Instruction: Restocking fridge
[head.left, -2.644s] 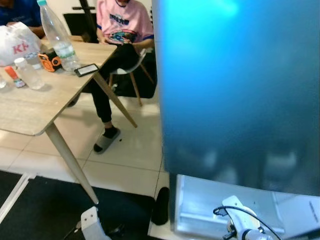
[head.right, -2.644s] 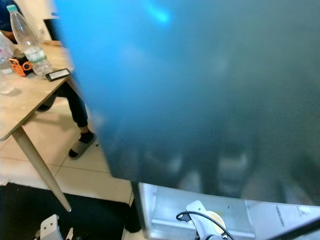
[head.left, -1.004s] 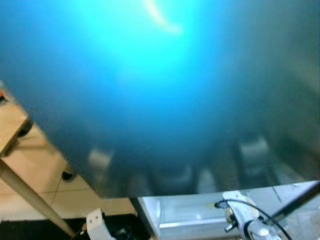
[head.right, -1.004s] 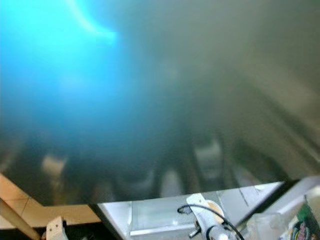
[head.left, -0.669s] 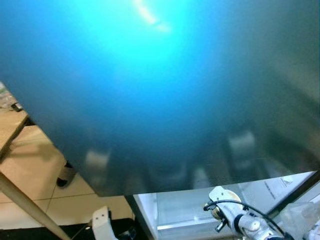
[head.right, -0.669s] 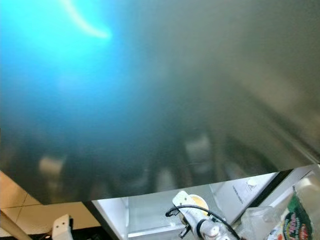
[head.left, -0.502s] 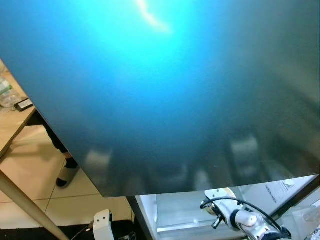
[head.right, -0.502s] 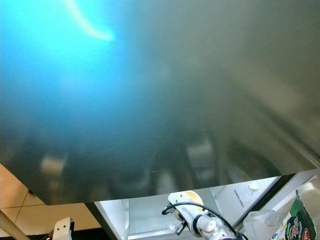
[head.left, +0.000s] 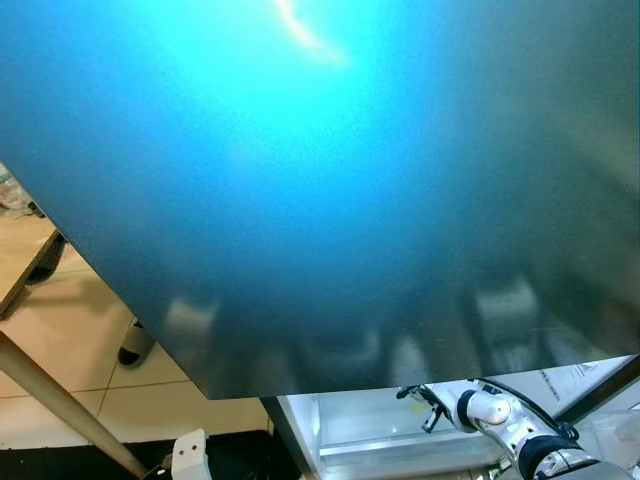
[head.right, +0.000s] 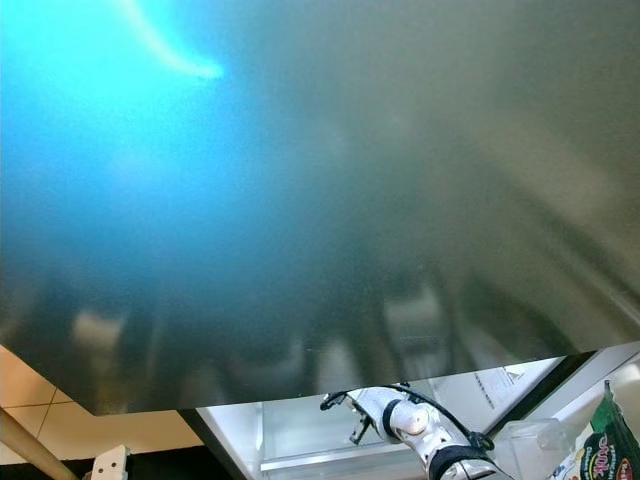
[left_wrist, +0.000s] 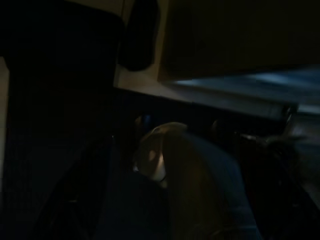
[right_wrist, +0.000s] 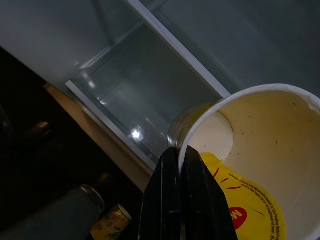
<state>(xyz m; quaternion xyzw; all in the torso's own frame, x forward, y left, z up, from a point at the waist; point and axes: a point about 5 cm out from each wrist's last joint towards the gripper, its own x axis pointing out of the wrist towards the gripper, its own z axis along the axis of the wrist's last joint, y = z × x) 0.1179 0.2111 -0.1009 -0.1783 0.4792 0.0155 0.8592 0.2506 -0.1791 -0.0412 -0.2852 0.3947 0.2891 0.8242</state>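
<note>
Left eye view: one blue fridge door (head.left: 320, 190) looms overhead; the right gripper (head.left: 412, 394) reaches beneath it at 5 o'clock.

Right wrist view: one yellow cup (right_wrist: 250, 165), mouth facing the camera, axis along the fingers (right_wrist: 170, 200), which pinch its rim, beside one glass shelf (right_wrist: 145, 95). One can (right_wrist: 111, 222) stands at 7 o'clock.

Left wrist view: too dark; I cannot tell the left gripper's finger state.

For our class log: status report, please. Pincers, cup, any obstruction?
Right pincer clamped on yellow cup rim, above glass shelf. Left arm idle. Fridge door blocks head view.
</note>
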